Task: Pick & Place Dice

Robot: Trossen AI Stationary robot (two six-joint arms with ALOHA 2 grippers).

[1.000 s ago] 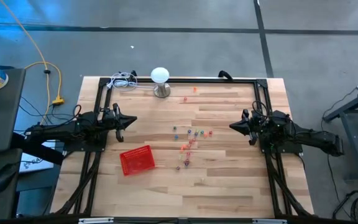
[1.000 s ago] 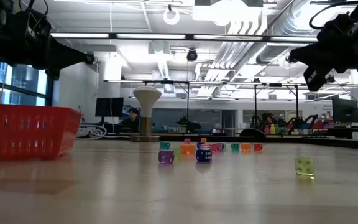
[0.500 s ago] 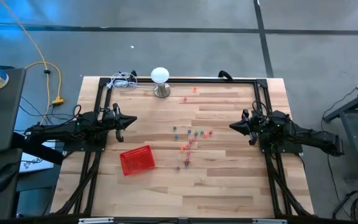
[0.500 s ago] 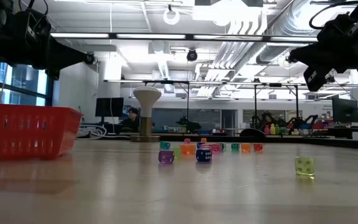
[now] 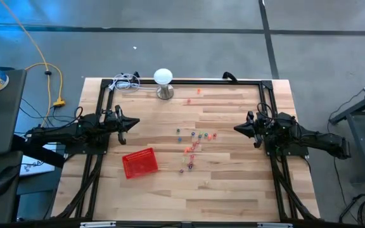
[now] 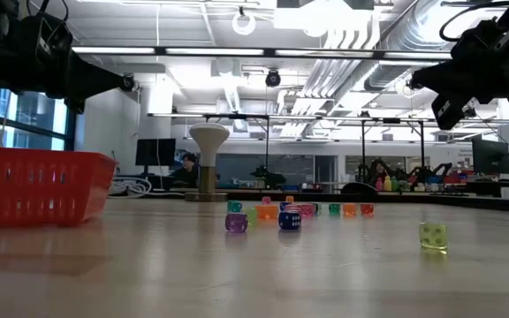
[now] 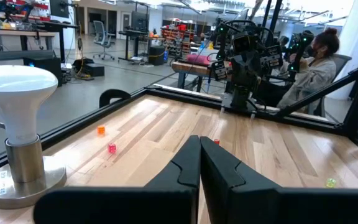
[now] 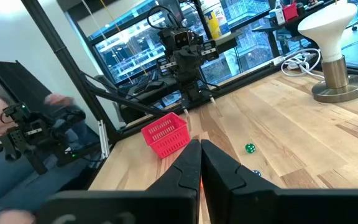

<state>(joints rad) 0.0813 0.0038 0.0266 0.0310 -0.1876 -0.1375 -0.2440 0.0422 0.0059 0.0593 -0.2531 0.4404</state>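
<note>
Several tiny dice (image 5: 194,142) in red, orange, pink, blue and green lie scattered on the wooden table's middle; in the low view the dice (image 6: 288,215) sit in a loose row, with a yellow-green one (image 6: 432,235) nearer. Two more (image 5: 193,95) lie near the far edge. My left gripper (image 5: 132,123) hovers shut at the table's left side, above the surface. My right gripper (image 5: 238,128) hovers shut at the right side, facing the dice. Neither touches anything.
A small red mesh basket (image 5: 139,163) stands on the table left of the dice, near my left gripper. A white mushroom-shaped lamp (image 5: 163,82) stands at the far edge beside coiled cables (image 5: 127,81). A black frame (image 5: 189,80) rims the table. A person sits beyond the table (image 7: 312,65).
</note>
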